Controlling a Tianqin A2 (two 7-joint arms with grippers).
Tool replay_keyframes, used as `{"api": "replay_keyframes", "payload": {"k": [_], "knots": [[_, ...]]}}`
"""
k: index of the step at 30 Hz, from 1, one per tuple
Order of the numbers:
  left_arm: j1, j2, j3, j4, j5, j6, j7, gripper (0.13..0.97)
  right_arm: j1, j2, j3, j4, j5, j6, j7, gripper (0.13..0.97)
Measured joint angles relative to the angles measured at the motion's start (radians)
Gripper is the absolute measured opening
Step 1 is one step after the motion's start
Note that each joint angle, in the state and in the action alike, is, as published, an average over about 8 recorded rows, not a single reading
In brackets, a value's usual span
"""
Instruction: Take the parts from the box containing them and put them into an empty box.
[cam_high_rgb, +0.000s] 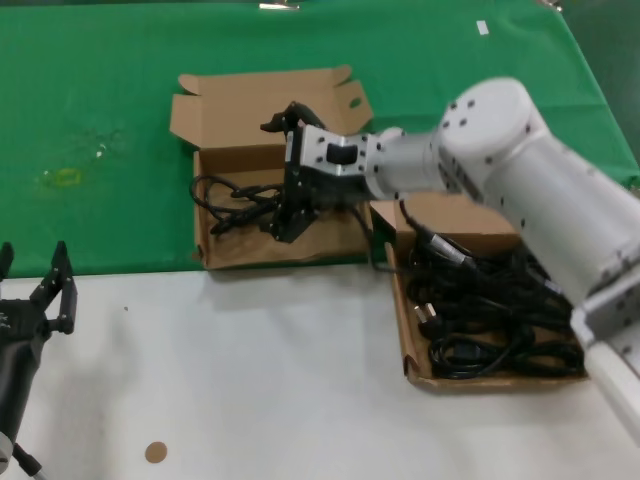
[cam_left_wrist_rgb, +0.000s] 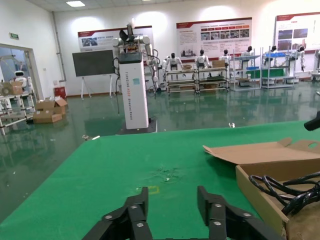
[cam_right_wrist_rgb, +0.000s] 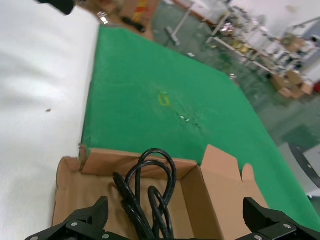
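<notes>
The box containing the parts (cam_high_rgb: 409, 352) sits at the right, piled with black power cords (cam_high_rgb: 480, 310). The other box (cam_high_rgb: 262, 252) stands left of it with its lid (cam_high_rgb: 250, 100) folded back, and one looped cord (cam_high_rgb: 228, 197) lies inside. My right gripper (cam_high_rgb: 283, 172) hovers over this box, open wide. In the right wrist view the cord (cam_right_wrist_rgb: 150, 192) lies on the box floor (cam_right_wrist_rgb: 80, 195) between and below the spread fingers (cam_right_wrist_rgb: 95, 216). My left gripper (cam_high_rgb: 35, 290) waits open at the near left, and its wrist view shows the gripper (cam_left_wrist_rgb: 173, 200) with nothing in it.
A green cloth (cam_high_rgb: 100, 90) covers the far half of the table, with a yellow mark (cam_high_rgb: 60, 178) on it. The near half is white (cam_high_rgb: 250, 380), with a small brown disc (cam_high_rgb: 155, 452). The two boxes almost touch at their corners.
</notes>
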Motion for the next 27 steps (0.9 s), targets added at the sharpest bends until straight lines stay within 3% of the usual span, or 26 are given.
{"api": "replay_keyframes", "payload": {"k": [10, 18, 21, 27], "knots": [[0.0, 0.0, 0.0, 0.0, 0.0, 0.0, 0.0, 0.455, -0.202, 0.04, 0.089, 0.204, 0.054, 0.121, 0.074, 0.953], [0.0, 0.0, 0.0, 0.0, 0.0, 0.0, 0.0, 0.68, -0.364, 0.072, 0.161, 0.367, 0.097, 0.217, 0.134, 0.966], [0.0, 0.0, 0.0, 0.0, 0.0, 0.0, 0.0, 0.68, -0.424, 0.084, 0.187, 0.428, 0.113, 0.253, 0.156, 0.966], [0.0, 0.0, 0.0, 0.0, 0.0, 0.0, 0.0, 0.805, -0.545, 0.108, 0.241, 0.549, 0.146, 0.326, 0.2, 0.966]]}}
